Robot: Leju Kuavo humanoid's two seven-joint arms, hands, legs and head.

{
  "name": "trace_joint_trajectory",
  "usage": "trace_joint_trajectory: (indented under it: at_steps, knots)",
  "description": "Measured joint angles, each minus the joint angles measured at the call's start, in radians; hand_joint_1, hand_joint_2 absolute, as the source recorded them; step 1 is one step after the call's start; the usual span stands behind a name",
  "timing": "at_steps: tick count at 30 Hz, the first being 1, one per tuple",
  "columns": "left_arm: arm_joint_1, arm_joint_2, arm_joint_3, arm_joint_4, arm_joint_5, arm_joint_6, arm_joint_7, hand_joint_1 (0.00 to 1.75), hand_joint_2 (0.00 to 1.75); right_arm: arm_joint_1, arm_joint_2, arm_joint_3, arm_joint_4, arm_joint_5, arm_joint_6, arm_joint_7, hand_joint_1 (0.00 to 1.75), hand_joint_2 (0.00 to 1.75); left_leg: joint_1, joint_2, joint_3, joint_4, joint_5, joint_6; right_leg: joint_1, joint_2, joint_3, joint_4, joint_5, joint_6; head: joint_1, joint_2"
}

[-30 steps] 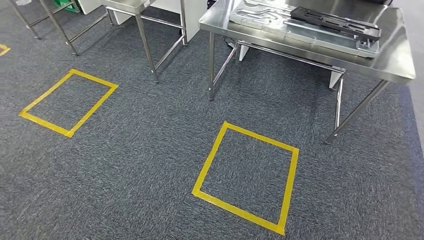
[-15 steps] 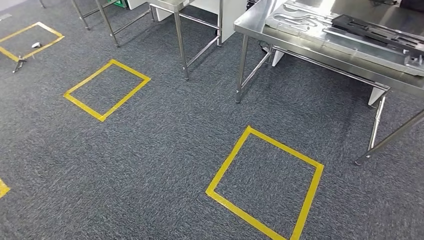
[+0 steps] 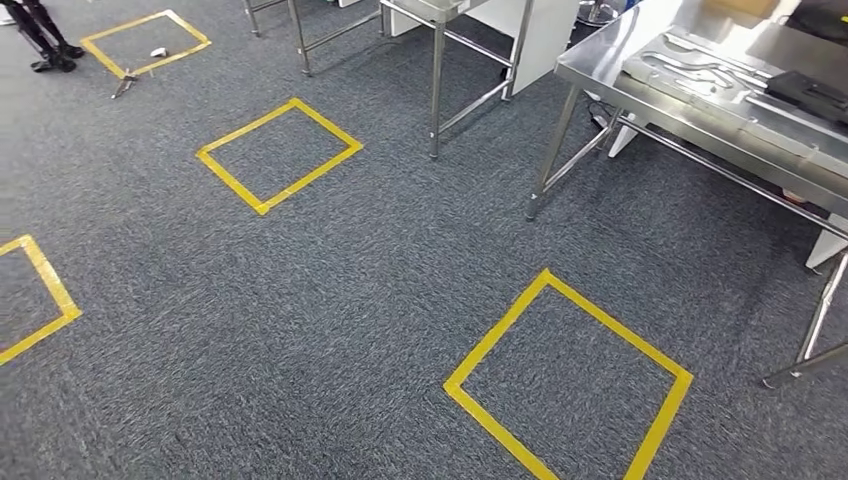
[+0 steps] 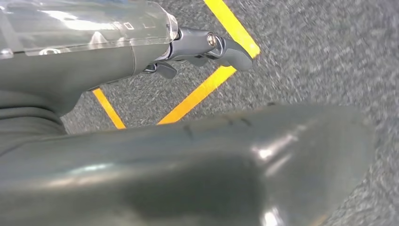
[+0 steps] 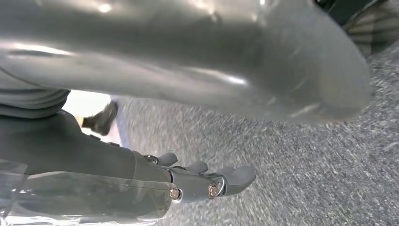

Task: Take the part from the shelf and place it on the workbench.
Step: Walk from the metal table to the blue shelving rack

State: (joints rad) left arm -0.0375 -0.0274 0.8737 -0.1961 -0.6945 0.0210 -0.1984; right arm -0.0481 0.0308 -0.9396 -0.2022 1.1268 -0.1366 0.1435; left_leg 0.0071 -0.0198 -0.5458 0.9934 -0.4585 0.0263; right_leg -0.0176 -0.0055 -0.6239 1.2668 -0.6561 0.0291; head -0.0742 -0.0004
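No readable writing or labels anywhere; dark grey carpet [image 3: 330, 300] with yellow tape squares: one near right [image 3: 568, 380], one mid left [image 3: 279, 153], one far left [image 3: 146, 42], a part of another at the left edge [image 3: 35, 300]. Steel workbench [image 3: 640, 45] at far right; on it a flat silver tray [image 3: 690, 72] with cut-out channels, and a dark flat part [image 3: 815, 92] lying on the tray's right end; a brown box corner [image 3: 745, 8] beyond it. A second steel table [image 3: 440, 40] stands left of the workbench, legs on the carpet. Someone's dark shoes [image 3: 45, 40] at the far left corner; small bits of debris [image 3: 140, 68] by the far square.

My left hand [image 4: 197, 49] hangs over the carpet beside yellow tape [image 4: 207, 80]; fingers [image 4: 233, 49] lightly curled, apart, holding nothing. My right hand [image 5: 207, 181] hangs over the carpet too; fingers [image 5: 237, 176] stretched out side by side, nothing in them. Shelf not visible.
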Motion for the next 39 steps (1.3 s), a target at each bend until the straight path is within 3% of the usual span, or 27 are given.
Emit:
trace_joint_trajectory:
  at_steps: [1, 2, 3, 5, 7, 9, 11, 13, 14, 15, 16, 17, 18, 20, 22, 24, 25, 27, 29, 30, 31, 32, 33, 34, 36, 38, 39]
  knots:
    - [0.001, 0.000, 0.000, 0.000, -0.002, 0.000, 0.005, 0.00, 0.00, 0.001, -0.001, 0.000, 0.000, 0.003, 0.001, -0.001, 0.00, 0.00, -0.003, -0.014, -0.002, 0.000, 0.002, 0.001, 0.002, 0.002, -0.011, 0.020, 0.004, -0.005, 0.000, 0.000]
    - [0.001, -0.001, 0.000, 0.000, -0.005, 0.000, 0.010, 0.00, 0.00, 0.001, -0.003, 0.000, 0.000, 0.006, 0.002, -0.002, 0.00, 0.00, -0.005, -0.029, -0.002, 0.001, 0.003, 0.002, 0.006, 0.005, -0.002, -0.003, 0.028, -0.011, 0.000, 0.000]
    - [0.002, -0.002, 0.000, 0.000, -0.009, 0.000, 0.016, 0.00, 0.00, 0.001, -0.006, 0.000, 0.000, 0.009, 0.004, -0.003, 0.00, 0.00, -0.007, -0.043, -0.001, 0.001, 0.004, 0.001, 0.010, 0.012, 0.026, -0.063, 0.067, -0.019, 0.000, 0.000]
    - [0.002, -0.007, 0.000, 0.000, -0.017, -0.003, 0.025, 0.00, 0.00, 0.000, -0.014, 0.000, 0.000, 0.015, 0.006, -0.007, 0.00, 0.00, -0.008, -0.066, -0.002, 0.002, 0.007, -0.002, 0.023, 0.057, 0.092, -0.208, 0.134, -0.039, 0.000, 0.000]
    - [0.002, -0.014, -0.001, 0.000, -0.023, -0.007, 0.031, 0.00, 0.00, -0.001, -0.022, 0.000, -0.001, 0.018, 0.007, -0.012, 0.00, 0.00, -0.006, -0.086, -0.009, 0.002, 0.012, -0.010, 0.032, 0.084, 0.117, -0.273, 0.157, -0.051, 0.000, 0.000]
    - [0.004, -0.017, -0.001, 0.000, -0.027, -0.010, 0.034, 0.00, 0.00, -0.003, -0.026, 0.000, -0.002, 0.020, 0.010, -0.016, 0.00, 0.00, -0.006, -0.106, -0.016, 0.001, 0.017, -0.020, 0.032, 0.066, 0.118, -0.281, 0.162, -0.056, 0.000, 0.000]
    - [0.009, -0.019, -0.002, 0.000, -0.029, -0.012, 0.034, 0.00, 0.00, -0.003, -0.026, 0.000, -0.002, 0.021, 0.015, -0.019, 0.00, 0.00, -0.009, -0.080, -0.029, 0.027, 0.000, -0.026, 0.027, 0.040, 0.125, -0.297, 0.171, -0.063, 0.000, 0.000]
    - [0.009, -0.020, -0.002, 0.000, -0.029, -0.012, 0.032, 0.00, 0.00, 0.003, -0.024, 0.001, -0.002, 0.024, 0.023, -0.021, 0.00, 0.00, -0.009, -0.023, -0.078, 0.132, -0.064, -0.033, 0.025, 0.010, 0.130, -0.308, 0.175, -0.067, 0.000, 0.000]
    - [0.008, -0.020, -0.002, 0.000, -0.029, -0.014, 0.031, 0.00, 0.00, 0.006, -0.022, 0.001, -0.002, 0.026, 0.027, -0.022, 0.00, 0.00, -0.007, -0.006, -0.112, 0.204, -0.101, -0.038, 0.025, -0.006, 0.129, -0.308, 0.174, -0.069, 0.000, 0.000]
    - [0.008, -0.020, -0.001, 0.000, -0.029, -0.016, 0.029, 0.00, 0.00, 0.008, -0.019, 0.001, -0.002, 0.029, 0.032, -0.022, 0.00, 0.00, -0.003, 0.002, -0.141, 0.265, -0.126, -0.044, 0.024, -0.022, 0.128, -0.307, 0.173, -0.068, 0.000, 0.000]
    - [0.008, -0.020, -0.001, 0.000, -0.028, -0.019, 0.027, 0.00, 0.00, 0.009, -0.016, 0.002, -0.001, 0.033, 0.036, -0.022, 0.00, 0.00, 0.001, 0.005, -0.154, 0.296, -0.132, -0.049, 0.023, -0.037, 0.127, -0.306, 0.171, -0.067, 0.000, 0.000]
    - [0.010, -0.020, -0.001, 0.000, -0.027, -0.022, 0.025, 0.00, 0.00, 0.009, -0.012, 0.003, -0.001, 0.037, 0.040, -0.022, 0.00, 0.00, 0.005, 0.009, -0.147, 0.286, -0.119, -0.054, 0.021, -0.051, 0.127, -0.304, 0.168, -0.064, 0.000, 0.000]
    - [0.011, -0.020, -0.001, 0.000, -0.027, -0.025, 0.022, 0.00, 0.00, 0.008, -0.008, 0.006, -0.001, 0.042, 0.044, -0.022, 0.00, 0.00, 0.009, 0.018, -0.118, 0.235, -0.090, -0.060, 0.018, -0.064, 0.128, -0.300, 0.165, -0.060, 0.000, 0.000]
    - [0.009, -0.021, -0.001, 0.000, -0.023, -0.029, 0.015, 0.00, 0.00, 0.005, -0.001, 0.012, -0.001, 0.050, 0.052, -0.023, 0.00, 0.00, 0.015, 0.064, -0.036, 0.088, -0.030, -0.066, 0.015, -0.087, 0.130, -0.288, 0.154, -0.047, 0.000, 0.000]
    - [0.005, -0.020, -0.001, 0.000, -0.018, -0.030, 0.005, 0.00, 0.00, 0.001, 0.005, 0.019, -0.001, 0.058, 0.059, -0.030, 0.00, 0.00, 0.015, 0.094, 0.002, 0.016, -0.010, -0.056, 0.018, -0.104, 0.134, -0.278, 0.143, -0.033, 0.000, 0.000]
    - [0.005, -0.018, -0.001, 0.000, -0.013, -0.028, -0.004, 0.00, 0.00, -0.007, 0.012, 0.026, -0.001, 0.063, 0.065, -0.042, 0.00, 0.00, 0.011, 0.077, -0.002, 0.013, -0.012, -0.039, 0.017, -0.122, 0.139, -0.278, 0.139, -0.022, 0.000, 0.000]
    - [0.006, -0.017, 0.000, 0.000, -0.011, -0.026, -0.008, 0.00, 0.00, -0.012, 0.015, 0.029, -0.001, 0.065, 0.068, -0.049, 0.00, 0.00, 0.011, 0.067, -0.003, 0.011, -0.009, -0.032, 0.014, -0.116, 0.141, -0.274, 0.134, -0.015, 0.000, 0.000]
    - [0.006, -0.014, 0.000, -0.001, -0.011, -0.024, -0.015, 0.00, 0.00, -0.015, 0.022, 0.035, 0.000, 0.068, 0.071, -0.058, 0.00, 0.00, 0.012, 0.046, -0.001, 0.005, -0.003, -0.019, 0.007, -0.065, 0.120, -0.224, 0.096, -0.006, 0.000, 0.000]
    - [0.004, -0.011, 0.000, -0.001, -0.013, -0.022, -0.022, 0.00, 0.00, -0.013, 0.030, 0.038, 0.001, 0.069, 0.072, -0.064, 0.00, 0.00, 0.010, 0.023, -0.003, 0.004, 0.000, -0.012, 0.004, -0.009, 0.058, -0.095, 0.027, -0.003, 0.000, 0.000]
    - [0.003, -0.009, 0.000, -0.001, -0.015, -0.021, -0.026, 0.00, 0.00, -0.012, 0.032, 0.039, 0.001, 0.069, 0.072, -0.064, 0.00, 0.00, 0.008, 0.010, -0.004, 0.004, 0.000, -0.010, 0.004, -0.001, 0.022, -0.026, 0.001, -0.004, 0.000, 0.000]
    - [0.003, -0.008, 0.000, -0.001, -0.017, -0.020, -0.030, 0.00, 0.00, -0.011, 0.035, 0.040, 0.002, 0.069, 0.072, -0.064, 0.00, 0.00, 0.006, -0.005, -0.003, 0.005, 0.000, -0.009, 0.004, 0.002, -0.004, 0.020, -0.007, -0.006, 0.000, 0.000]
    - [0.004, -0.006, 0.000, -0.002, -0.018, -0.019, -0.033, 0.00, 0.00, -0.010, 0.037, 0.042, 0.002, 0.069, 0.072, -0.064, 0.00, 0.00, 0.004, -0.019, -0.002, 0.005, 0.000, -0.009, 0.004, 0.003, -0.016, 0.032, 0.004, -0.008, 0.000, 0.000]
    - [0.004, -0.005, 0.000, -0.002, -0.019, -0.017, -0.036, 0.00, 0.00, -0.011, 0.039, 0.043, 0.003, 0.070, 0.072, -0.064, 0.00, 0.00, 0.003, -0.034, 0.000, 0.005, -0.001, -0.009, 0.005, 0.006, -0.007, 0.000, 0.037, -0.012, 0.000, 0.000]
    - [0.004, -0.004, 0.000, -0.002, -0.019, -0.015, -0.039, 0.00, 0.00, -0.011, 0.040, 0.043, 0.003, 0.071, 0.072, -0.063, 0.00, 0.00, 0.002, -0.049, 0.003, 0.005, -0.001, -0.010, 0.005, 0.017, 0.017, -0.065, 0.083, -0.017, 0.000, 0.000]
    - [0.003, -0.003, 0.000, -0.002, -0.021, -0.012, -0.042, 0.00, 0.00, -0.010, 0.042, 0.044, 0.004, 0.072, 0.072, -0.060, 0.00, 0.00, 0.002, -0.076, 0.003, 0.007, -0.002, -0.015, 0.005, 0.067, 0.068, -0.200, 0.151, -0.025, 0.000, 0.000]
    - [0.002, -0.002, 0.000, -0.002, -0.024, -0.010, -0.044, 0.00, 0.00, -0.011, 0.045, 0.045, 0.004, 0.072, 0.071, -0.056, 0.00, 0.00, 0.006, -0.099, -0.005, 0.008, 0.000, -0.027, 0.008, 0.093, 0.086, -0.252, 0.165, -0.030, 0.000, 0.000]
    - [0.004, -0.001, 0.000, -0.002, -0.025, -0.009, -0.044, 0.00, 0.00, -0.013, 0.046, 0.045, 0.005, 0.072, 0.070, -0.054, 0.00, 0.00, 0.008, -0.111, -0.009, 0.006, 0.002, -0.034, 0.010, 0.084, 0.086, -0.256, 0.166, -0.033, 0.000, 0.000]
